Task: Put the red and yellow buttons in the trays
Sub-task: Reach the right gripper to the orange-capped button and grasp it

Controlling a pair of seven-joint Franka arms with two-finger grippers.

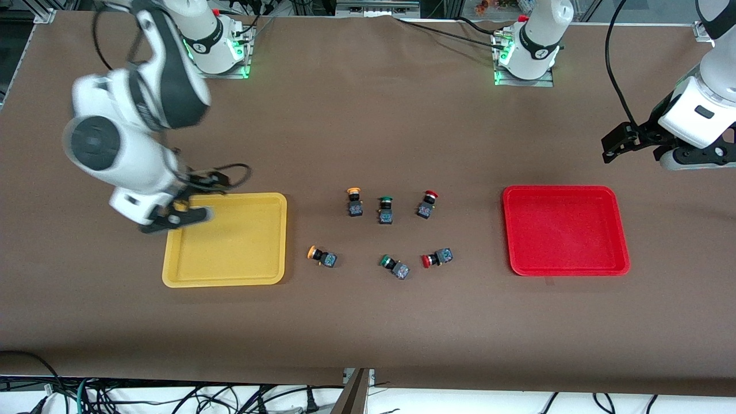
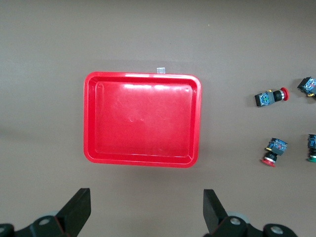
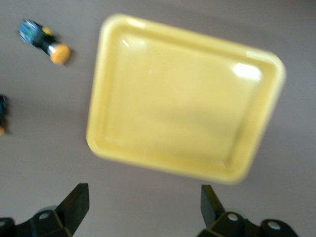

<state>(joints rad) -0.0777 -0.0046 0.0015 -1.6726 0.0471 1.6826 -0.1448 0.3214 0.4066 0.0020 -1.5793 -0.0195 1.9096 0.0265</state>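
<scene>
Six buttons lie on the table between the yellow tray (image 1: pixel 230 276) and the red tray (image 1: pixel 566 265): two yellow-capped buttons (image 1: pixel 354 202) (image 1: pixel 322 256) nearest the yellow tray, two green-capped buttons (image 1: pixel 386 209) (image 1: pixel 394 266) in the middle, and two red-capped buttons (image 1: pixel 427 204) (image 1: pixel 436 258) nearest the red tray. The right gripper (image 1: pixel 184 211) hangs over a corner of the yellow tray, jaws apart and empty. The left gripper (image 1: pixel 622 142) waits above the table beside the red tray, jaws likewise apart.
</scene>
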